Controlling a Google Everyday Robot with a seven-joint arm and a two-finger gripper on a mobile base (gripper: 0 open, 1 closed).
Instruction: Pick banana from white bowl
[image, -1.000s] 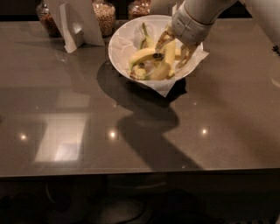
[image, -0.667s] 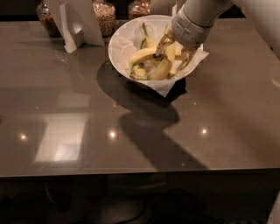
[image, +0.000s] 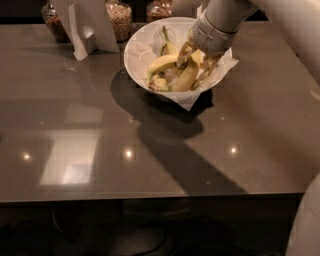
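The white bowl (image: 137, 50), lined with crumpled white paper, stands at the back middle of the dark table. The long, thick, greenish-yellow banana (image: 161, 65) lies across the bowl's middle, and its right end runs under my gripper. A shorter curved banana (image: 184, 81) lies in front of it, and a small banana with an upright green stem (image: 168, 46) lies behind. My gripper (image: 195, 64) reaches down into the right half of the bowl from the upper right. Its fingers are spread among the bananas, one finger (image: 184, 54) resting at the long banana's right end.
Glass jars of grain (image: 119, 19) stand along the back edge, left of the bowl. A folded white card stand (image: 82, 25) is beside them. The paper's corner (image: 187, 100) hangs over the bowl's front rim. The table's front edge (image: 150, 196) runs across the lower part of the view.
My gripper has shifted slightly within the bowl, staying low over the bananas. The bowl and bananas have hardly moved.
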